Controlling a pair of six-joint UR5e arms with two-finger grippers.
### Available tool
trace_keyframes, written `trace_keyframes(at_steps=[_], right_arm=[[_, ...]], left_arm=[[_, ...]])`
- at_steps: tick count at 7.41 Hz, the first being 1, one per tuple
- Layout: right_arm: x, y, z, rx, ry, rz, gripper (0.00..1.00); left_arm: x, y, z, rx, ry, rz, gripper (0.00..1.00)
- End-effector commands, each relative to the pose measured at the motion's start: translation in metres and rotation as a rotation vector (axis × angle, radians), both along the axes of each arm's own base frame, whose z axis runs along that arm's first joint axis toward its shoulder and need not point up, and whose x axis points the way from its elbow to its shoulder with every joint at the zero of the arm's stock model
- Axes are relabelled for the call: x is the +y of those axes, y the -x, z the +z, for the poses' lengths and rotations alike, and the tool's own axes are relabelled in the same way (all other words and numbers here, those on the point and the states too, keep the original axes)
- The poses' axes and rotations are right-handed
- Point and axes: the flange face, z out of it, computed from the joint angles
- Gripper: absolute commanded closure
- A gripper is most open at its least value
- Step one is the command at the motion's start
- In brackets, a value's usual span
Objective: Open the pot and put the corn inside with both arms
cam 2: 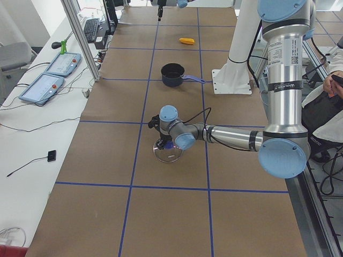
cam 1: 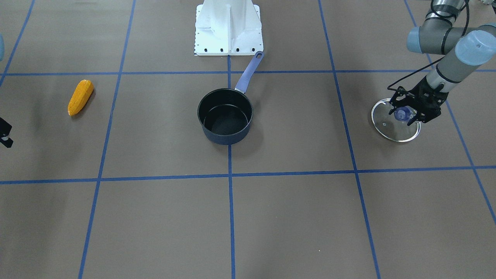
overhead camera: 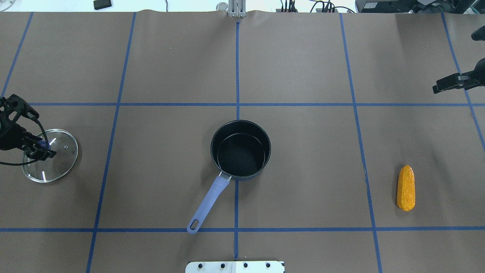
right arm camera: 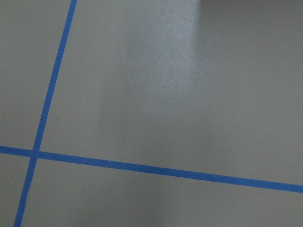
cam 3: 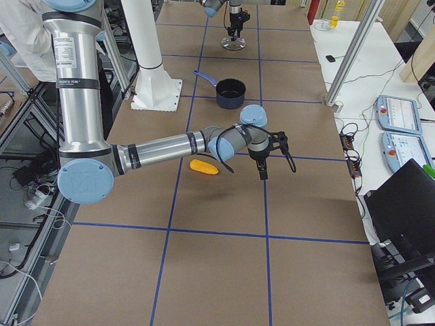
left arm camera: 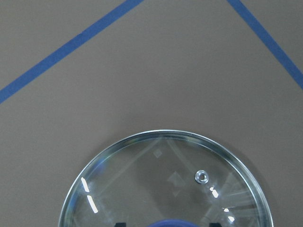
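The pot (cam 1: 225, 116) stands open and empty at the table's centre, its periwinkle handle (overhead camera: 209, 199) towards the robot base. The glass lid (overhead camera: 57, 163) lies flat on the table far to the robot's left. My left gripper (cam 1: 405, 114) points down over the lid, jaws standing a little apart on either side of its blue knob (left arm camera: 168, 223). The corn (overhead camera: 405, 187) lies on the table at the robot's right. My right gripper (overhead camera: 439, 87) hangs above bare table beyond the corn, holding nothing. Its jaws stand wide open.
The white base pedestal (cam 1: 228, 31) stands behind the pot's handle. Brown paper with blue tape lines covers the table. A metal frame post (cam 3: 353, 51) and control pendants (cam 3: 401, 129) stand along the far side.
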Motion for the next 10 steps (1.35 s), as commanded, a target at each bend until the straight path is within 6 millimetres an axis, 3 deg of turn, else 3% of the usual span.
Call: trace_keyframes(at_steps=[1, 2, 3, 4, 5, 6, 7, 8, 9, 10], right_arm=[[0.000, 0.000, 0.000, 0.000, -0.001, -0.001, 0.00], [0.000, 0.000, 0.000, -0.001, 0.000, -0.001, 0.00], [0.001, 0.003, -0.001, -0.005, 0.003, -0.002, 0.00], [0.003, 0.010, -0.004, -0.011, 0.008, -0.007, 0.00], [0.008, 0.021, -0.015, -0.025, 0.008, -0.015, 0.00], [0.015, 0.036, -0.024, -0.041, 0.025, -0.008, 0.00], [0.023, 0.052, -0.035, -0.053, 0.036, -0.010, 0.00], [0.035, 0.070, -0.047, -0.061, 0.047, 0.001, 0.00], [0.059, 0.094, -0.052, -0.040, 0.067, 0.031, 0.00], [0.087, 0.118, -0.052, -0.015, 0.087, 0.057, 0.00]], left_arm=[[-0.004, -0.001, -0.011, 0.021, 0.000, 0.008, 0.02], [-0.022, 0.033, -0.011, 0.028, 0.053, -0.035, 0.01], [-0.044, 0.079, -0.017, 0.025, 0.064, -0.083, 0.01], [-0.060, 0.127, -0.007, -0.028, 0.046, -0.093, 0.01], [-0.073, 0.189, 0.000, -0.078, 0.057, -0.130, 0.01], [-0.072, 0.242, 0.016, -0.112, 0.077, -0.144, 0.01], [-0.064, 0.278, 0.033, -0.145, 0.061, -0.130, 0.01], [-0.057, 0.296, 0.053, -0.159, 0.135, -0.140, 0.01], [-0.048, 0.327, 0.068, -0.134, 0.185, -0.203, 0.01], [-0.046, 0.325, 0.071, -0.094, 0.215, -0.202, 0.01]])
